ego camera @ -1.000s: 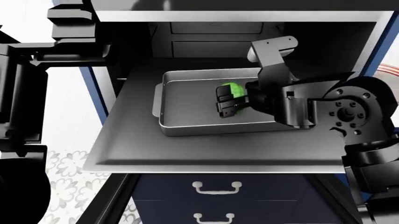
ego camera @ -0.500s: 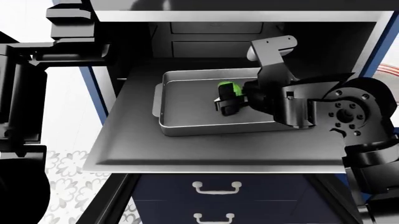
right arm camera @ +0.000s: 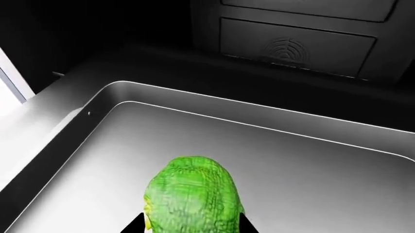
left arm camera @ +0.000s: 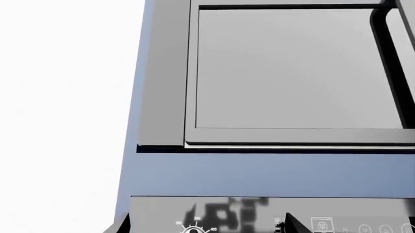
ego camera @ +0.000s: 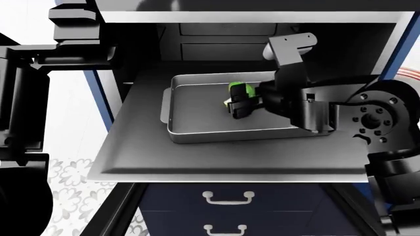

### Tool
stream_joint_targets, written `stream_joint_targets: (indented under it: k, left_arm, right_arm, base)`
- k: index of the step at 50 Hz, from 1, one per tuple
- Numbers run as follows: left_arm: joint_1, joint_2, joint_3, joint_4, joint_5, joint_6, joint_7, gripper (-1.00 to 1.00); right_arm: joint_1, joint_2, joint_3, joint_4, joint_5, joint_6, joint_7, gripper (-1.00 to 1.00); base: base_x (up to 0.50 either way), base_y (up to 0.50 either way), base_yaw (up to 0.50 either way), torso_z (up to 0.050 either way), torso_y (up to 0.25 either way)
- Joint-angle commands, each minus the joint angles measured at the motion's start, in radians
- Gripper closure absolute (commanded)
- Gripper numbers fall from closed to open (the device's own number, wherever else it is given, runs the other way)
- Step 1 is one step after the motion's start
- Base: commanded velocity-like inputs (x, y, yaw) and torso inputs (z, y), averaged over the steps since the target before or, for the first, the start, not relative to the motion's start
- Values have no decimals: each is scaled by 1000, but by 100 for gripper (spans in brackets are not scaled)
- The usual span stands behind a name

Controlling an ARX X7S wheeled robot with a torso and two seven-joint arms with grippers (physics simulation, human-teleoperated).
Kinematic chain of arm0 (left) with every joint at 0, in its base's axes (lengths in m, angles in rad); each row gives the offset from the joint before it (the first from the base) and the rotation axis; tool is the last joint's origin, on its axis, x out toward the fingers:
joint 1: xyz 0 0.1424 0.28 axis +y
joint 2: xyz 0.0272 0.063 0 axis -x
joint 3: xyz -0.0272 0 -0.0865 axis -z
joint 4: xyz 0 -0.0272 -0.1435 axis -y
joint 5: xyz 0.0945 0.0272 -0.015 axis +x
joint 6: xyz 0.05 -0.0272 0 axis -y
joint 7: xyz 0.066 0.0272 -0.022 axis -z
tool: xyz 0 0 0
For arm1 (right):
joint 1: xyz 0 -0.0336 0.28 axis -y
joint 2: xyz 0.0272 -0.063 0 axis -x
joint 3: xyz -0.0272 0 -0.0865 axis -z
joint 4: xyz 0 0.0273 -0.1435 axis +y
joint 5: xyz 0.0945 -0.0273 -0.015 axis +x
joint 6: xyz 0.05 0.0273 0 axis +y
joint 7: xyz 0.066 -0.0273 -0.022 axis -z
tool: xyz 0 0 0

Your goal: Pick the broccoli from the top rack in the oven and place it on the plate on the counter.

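Broccoli (ego camera: 239, 90) sits pinched between the black jaws of the right gripper (ego camera: 240, 106), over the silver baking tray (ego camera: 196, 115), which rests on the top rack (ego camera: 131, 147) drawn out of the oven (ego camera: 196, 44). In the right wrist view the floret (right arm camera: 192, 196) shows its bumpy green head pointing away from the wrist toward the oven's back wall, its long axis running along the line of the jaws; a sliver of pale stem shows at the near side, low by one fingertip (right arm camera: 137, 224). From the head view the head of the floret lies toward the oven's rear and the pale stem end toward the front. Whether it touches the tray floor I cannot tell.

At the far right edge, a sliver of the plate (ego camera: 410, 73) shows red and white rings beyond the right arm.

The left gripper's own jaw tips are visible at the bottom edge of the left wrist view; its wrist camera faces the oven's door (left arm camera: 292, 68).
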Motion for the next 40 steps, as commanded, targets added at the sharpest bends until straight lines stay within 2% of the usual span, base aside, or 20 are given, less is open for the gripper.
stream_joint_targets:
  k: [1,27,40]
  left_arm:
    - [-2,-6,6,0,-9,7,-10,-100]
    - [5,-23,27,-4,-1,31,-14,-100]
    - [22,-36,31,-9,17,54,-5,-100]
  right_arm:
    - [2,26,34,-46,20,2,17,100]
    - [-80,116,138,-271,159,17,141,100]
    - [-130,165,245,-456,336,13,292,100]
  base:
    - [0,0,0,0,0]
    - [0,0,0,0,1]
    - [0,0,0,0,0]
